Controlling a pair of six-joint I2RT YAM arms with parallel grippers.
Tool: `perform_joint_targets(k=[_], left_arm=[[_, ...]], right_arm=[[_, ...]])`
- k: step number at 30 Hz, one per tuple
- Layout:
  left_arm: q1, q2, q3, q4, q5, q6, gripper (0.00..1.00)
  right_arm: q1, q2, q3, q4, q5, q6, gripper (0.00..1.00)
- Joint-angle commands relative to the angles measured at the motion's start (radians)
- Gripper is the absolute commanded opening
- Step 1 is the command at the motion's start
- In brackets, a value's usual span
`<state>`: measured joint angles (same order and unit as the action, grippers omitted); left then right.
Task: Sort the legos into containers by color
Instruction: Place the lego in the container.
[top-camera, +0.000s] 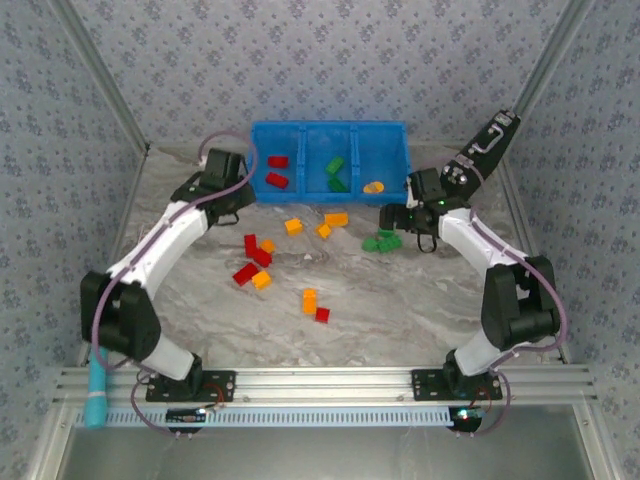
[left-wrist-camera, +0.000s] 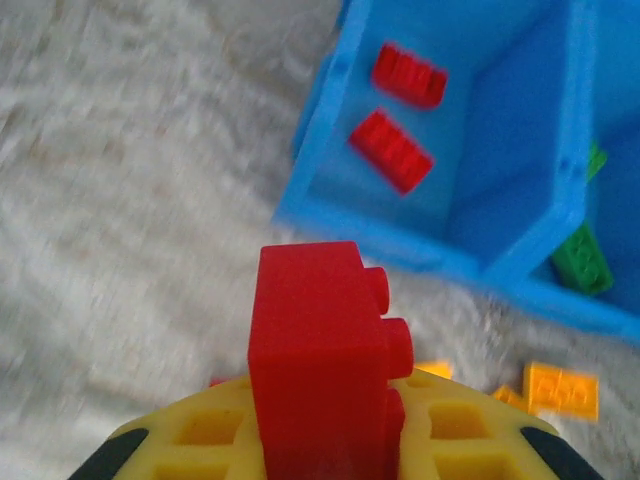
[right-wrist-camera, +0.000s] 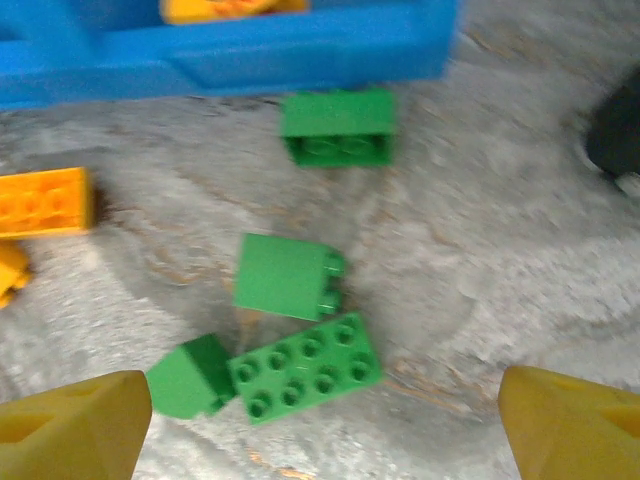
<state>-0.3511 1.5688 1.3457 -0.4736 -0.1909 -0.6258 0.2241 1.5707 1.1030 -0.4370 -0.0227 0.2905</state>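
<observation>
Several legos (top-camera: 262, 258) in red and orange lie scattered on the near and middle surface (top-camera: 400, 320), not yet sorted. Farther on, we see the right end effector (right-wrist-camera: 320, 425) spread wide above 4 green legos (right-wrist-camera: 288, 277) just beside the bin's front wall, seemingly lined up to take 1. The left end effector (left-wrist-camera: 325, 445) is clamped on a red lego (left-wrist-camera: 320, 340), held upright just short of the blue bin (top-camera: 300, 126). Its left compartment holds 2 red bricks (left-wrist-camera: 392, 150), so we judge the drop belongs there. Green sits in the middle compartment, orange in the right. We can read no brand or writing anywhere.
</observation>
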Motion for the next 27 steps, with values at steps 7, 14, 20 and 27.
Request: perform_joint_targets(k=[7, 14, 20, 27], left_arm=[[0.017, 0.361, 0.326, 0.215, -0.060, 0.122, 0.12], [0.035, 0.563, 0.519, 0.225, 0.006, 0.081, 0.12], [0.032, 0.670, 0.670, 0.180, 0.050, 0.084, 0.20], [0.028, 0.693, 0.741, 0.144, 0.106, 0.051, 0.51]], right_arm=[[-0.019, 0.078, 0.016, 0.118, -0.025, 0.072, 0.93], [-0.016, 0.184, 0.074, 0.137, -0.009, 0.041, 0.93], [-0.001, 0.273, 0.148, 0.153, 0.023, 0.011, 0.93], [0.013, 0.367, 0.258, 0.092, 0.088, 0.008, 0.91]])
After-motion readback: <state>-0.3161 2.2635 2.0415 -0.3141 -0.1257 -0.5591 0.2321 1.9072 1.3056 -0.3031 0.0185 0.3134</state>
